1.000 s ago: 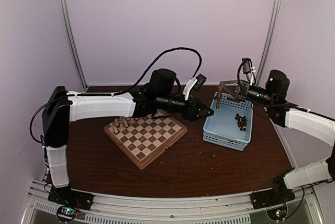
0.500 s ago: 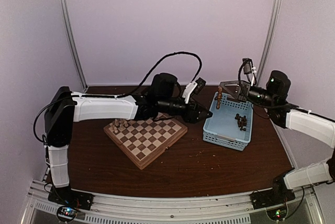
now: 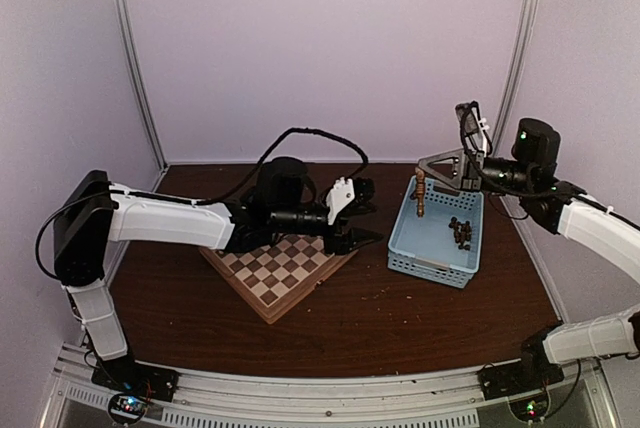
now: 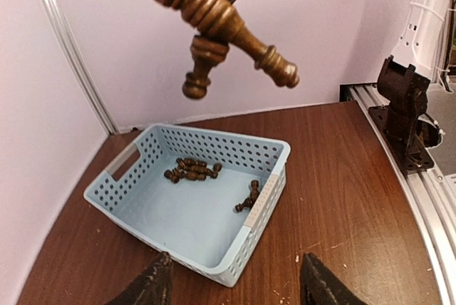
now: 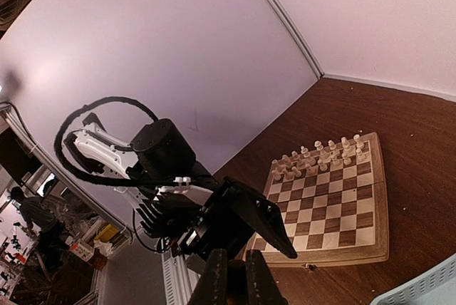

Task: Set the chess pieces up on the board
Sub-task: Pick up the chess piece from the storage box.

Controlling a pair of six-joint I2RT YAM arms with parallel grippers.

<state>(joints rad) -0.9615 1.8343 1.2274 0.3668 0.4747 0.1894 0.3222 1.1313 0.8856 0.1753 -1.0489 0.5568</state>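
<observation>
The board (image 3: 270, 278) lies left of centre; in the right wrist view (image 5: 335, 212) cream pieces (image 5: 317, 157) stand along its far rows. My left gripper (image 3: 362, 238) is open and empty, well above the board's right corner; its fingertips frame the bottom of the left wrist view (image 4: 235, 287). My right gripper (image 3: 424, 174) is shut on two crossed dark brown pieces (image 4: 214, 20) and holds them above the far left corner of the light blue basket (image 3: 430, 266). Its shut fingers show in the right wrist view (image 5: 237, 280). More dark pieces (image 3: 460, 233) lie in the basket.
The basket (image 4: 260, 212) stands right of the board, on the brown table. The left arm's black wrist and cable hang over the board's far side. Crumbs lie on the table in front of the basket. Metal frame posts stand at the back corners.
My left gripper has drawn back leftward from the basket to the board's right corner. My right gripper has risen slightly with the dark pieces.
</observation>
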